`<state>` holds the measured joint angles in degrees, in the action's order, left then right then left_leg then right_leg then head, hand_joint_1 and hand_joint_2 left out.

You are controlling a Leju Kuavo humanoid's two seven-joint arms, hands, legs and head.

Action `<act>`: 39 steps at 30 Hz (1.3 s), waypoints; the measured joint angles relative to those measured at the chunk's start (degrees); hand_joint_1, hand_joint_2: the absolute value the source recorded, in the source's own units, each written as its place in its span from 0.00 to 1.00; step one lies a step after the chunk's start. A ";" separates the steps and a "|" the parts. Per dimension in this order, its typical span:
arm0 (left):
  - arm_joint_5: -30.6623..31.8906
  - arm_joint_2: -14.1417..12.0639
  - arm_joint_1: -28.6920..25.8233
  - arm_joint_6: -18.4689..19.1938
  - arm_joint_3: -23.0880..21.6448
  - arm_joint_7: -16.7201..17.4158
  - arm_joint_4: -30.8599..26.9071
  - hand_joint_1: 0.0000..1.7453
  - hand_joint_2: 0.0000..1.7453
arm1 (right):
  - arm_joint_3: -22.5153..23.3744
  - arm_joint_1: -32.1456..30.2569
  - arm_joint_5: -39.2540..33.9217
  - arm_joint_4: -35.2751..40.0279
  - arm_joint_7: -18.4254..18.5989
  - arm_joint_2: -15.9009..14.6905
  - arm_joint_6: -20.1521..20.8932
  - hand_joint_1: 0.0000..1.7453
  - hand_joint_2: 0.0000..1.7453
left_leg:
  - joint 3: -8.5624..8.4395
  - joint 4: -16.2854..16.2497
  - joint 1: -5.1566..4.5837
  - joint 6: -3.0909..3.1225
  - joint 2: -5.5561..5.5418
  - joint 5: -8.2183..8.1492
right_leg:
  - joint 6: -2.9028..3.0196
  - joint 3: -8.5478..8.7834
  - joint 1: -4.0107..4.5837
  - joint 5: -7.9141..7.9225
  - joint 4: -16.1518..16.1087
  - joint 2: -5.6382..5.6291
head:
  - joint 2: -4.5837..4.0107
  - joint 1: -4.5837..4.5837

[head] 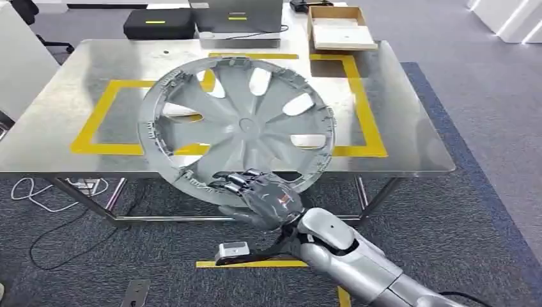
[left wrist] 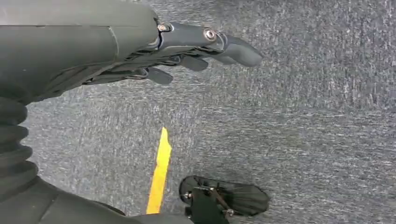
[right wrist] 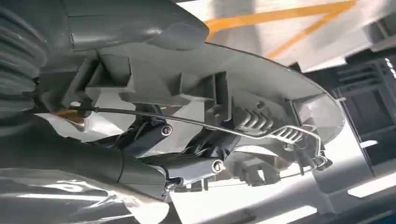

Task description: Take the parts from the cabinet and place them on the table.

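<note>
One grey wheel cover (head: 238, 128) held up over the near edge of the steel table (head: 409, 137).

The right hand (head: 262, 195) grips the cover's lower rim, fingers (head: 236, 181) curled over the edge, the disc tilted above the yellow tape rectangle (head: 102, 109). The left hand (left wrist: 187, 44) hangs over carpet, fingers loosely extended, holding nothing. An open cardboard box (head: 339, 27) at the far edge holds flat pale sheets.
</note>
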<state>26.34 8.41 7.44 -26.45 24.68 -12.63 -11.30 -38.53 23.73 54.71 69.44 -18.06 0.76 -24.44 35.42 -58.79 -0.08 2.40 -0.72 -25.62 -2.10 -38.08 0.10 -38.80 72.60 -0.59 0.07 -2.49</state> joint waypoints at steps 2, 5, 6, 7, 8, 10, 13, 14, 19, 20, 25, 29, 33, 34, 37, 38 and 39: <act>0.48 -0.04 0.05 0.19 -0.04 0.24 0.00 0.00 1.00 | 0.43 1.97 0.11 -1.29 0.57 -0.13 1.29 1.00 1.00 | -0.29 -0.11 -0.25 0.15 -0.10 -0.55 | 0.07 -2.58 0.01 2.46 1.14 0.04 | 0.00 0.00; 1.27 0.09 0.36 0.50 -0.18 0.72 0.00 0.00 1.00 | 1.27 5.02 -0.13 -2.87 1.05 -0.13 3.40 1.00 1.00 | -1.60 -0.13 -0.64 0.11 -0.51 -1.57 | 1.07 1.35 0.24 12.08 -11.51 -0.02 | 0.00 0.06; 1.68 0.18 0.54 0.76 -0.24 1.03 0.00 0.00 1.00 | 1.31 6.90 -0.13 -3.86 1.23 -0.13 4.60 1.00 1.00 | -1.68 -0.05 -0.76 -0.05 -0.50 -1.83 | 1.58 2.50 0.40 11.77 -12.84 -0.10 | 0.00 -0.13; 2.20 0.22 0.96 0.92 -0.31 1.22 0.00 0.00 1.00 | 1.29 9.51 -0.13 -5.89 1.44 0.15 6.27 1.00 1.00 | -1.30 -0.35 -0.79 -0.27 -0.50 -1.78 | 1.64 2.93 0.46 11.99 -14.07 -0.02 | 0.02 -0.36; 2.49 0.39 1.31 1.01 -0.35 1.40 0.00 0.00 1.00 | 1.29 11.46 -0.08 -7.18 1.60 0.29 7.17 1.00 1.00 | -1.13 -0.30 -0.66 -0.54 -0.48 -1.63 | 1.74 2.75 0.59 12.08 -13.89 -0.08 | 0.00 -0.48; 3.04 0.72 1.68 1.29 -0.42 1.82 0.00 0.00 1.00 | 1.42 15.15 -1.58 -9.96 1.60 1.05 9.04 1.00 1.00 | -1.34 0.01 -0.63 -0.99 -0.47 -1.77 | 2.09 2.95 0.54 12.04 -14.39 -0.10 | 0.02 -0.20; 4.50 0.85 2.67 1.77 -0.79 2.52 -0.07 0.00 1.00 | 2.41 20.27 -4.39 -15.40 1.29 3.33 11.33 1.00 1.00 | 1.14 -5.22 -0.47 -2.32 -0.16 -4.50 | 2.60 4.17 -0.36 12.07 -15.33 0.23 | 0.00 -0.59; 4.79 0.85 3.02 1.77 -0.98 2.89 -0.07 0.00 1.00 | 2.73 21.75 -4.59 -17.39 1.42 4.20 11.42 1.00 1.00 | 3.68 -9.82 -0.07 -2.71 -0.09 -6.13 | 2.72 4.33 -0.36 11.90 -15.31 0.36 | 0.02 -0.57; 6.69 0.85 3.28 2.45 -1.84 3.89 -0.07 0.00 1.00 | 3.19 27.20 -1.19 -26.90 5.74 6.06 11.28 1.00 1.00 | 5.86 -9.67 1.13 -3.80 0.21 -0.76 | 2.23 5.55 -0.68 10.78 -15.07 0.49 | 0.02 -0.53; 7.30 0.85 3.48 2.45 -2.03 4.20 -0.07 0.00 1.00 | 2.97 29.02 0.44 -30.18 7.83 6.38 11.88 1.00 1.00 | 3.81 -4.42 1.24 -3.85 0.29 2.34 | 1.91 5.89 -0.84 10.37 -14.88 0.51 | 0.02 -0.59; 9.15 1.16 3.72 2.69 -3.08 5.20 -0.07 0.00 1.00 | 2.80 33.62 3.41 -41.39 12.92 5.90 15.24 1.00 1.00 | 2.21 -0.56 0.55 -2.37 0.31 1.24 | 0.22 5.49 -0.68 10.06 -15.03 0.82 | 0.02 -0.39; 9.38 1.46 4.15 1.71 -3.15 6.23 -0.07 0.00 1.00 | 4.04 33.32 2.21 -46.03 13.27 4.26 15.98 1.00 1.00 | 1.73 -0.10 0.73 -0.86 0.31 1.06 | -0.45 0.08 -0.77 5.48 -5.44 0.60 | 0.00 0.04; 9.13 1.44 3.91 1.38 -3.02 6.80 -0.07 0.00 1.00 | 4.72 31.50 1.44 -48.53 13.16 2.88 15.90 1.00 1.00 | 1.28 -0.14 0.58 -0.38 0.09 0.53 | -0.57 -6.17 -0.76 6.06 2.19 0.57 | 0.00 0.09; 9.05 1.44 3.89 1.40 -2.97 6.73 -0.07 0.00 1.00 | 5.40 31.27 0.59 -48.94 12.14 2.41 15.85 1.00 1.00 | 0.96 -0.18 0.58 -0.45 -0.06 0.30 | -0.37 -4.63 -0.75 9.41 -2.33 0.57 | 0.00 0.15; 8.94 1.44 3.98 1.40 -2.91 6.43 -0.07 0.00 1.00 | 6.62 31.26 -0.17 -49.69 10.86 1.81 15.57 0.00 0.00 | 0.84 -0.58 0.05 -1.26 -0.10 -0.45 | 0.10 0.51 -0.46 13.92 -13.47 0.60 | 0.02 0.24; 9.14 1.42 4.00 1.40 -2.91 6.36 -0.07 0.00 1.00 | 6.93 31.12 -0.20 -49.86 10.40 1.68 15.26 0.00 0.00 | 1.03 -0.64 0.13 -1.37 -0.06 -0.37 | 0.28 0.66 -0.53 13.54 -13.94 0.51 | 0.02 0.24; 9.29 1.42 3.92 1.44 -2.91 6.36 -0.07 0.00 1.00 | 7.23 30.81 -0.20 -49.95 10.01 1.56 14.59 0.00 0.00 | 0.94 -0.53 0.16 -1.62 -0.01 -0.27 | 0.35 0.52 -0.45 13.53 -13.93 0.39 | 0.02 0.15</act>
<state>35.63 9.84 11.36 -25.00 21.77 -6.27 -11.37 -31.30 54.54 54.51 19.50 -8.04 2.32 -9.85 36.36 -59.32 0.09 0.78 -0.73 -25.89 -1.75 -37.56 -0.36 -25.27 58.67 -0.20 0.09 -2.34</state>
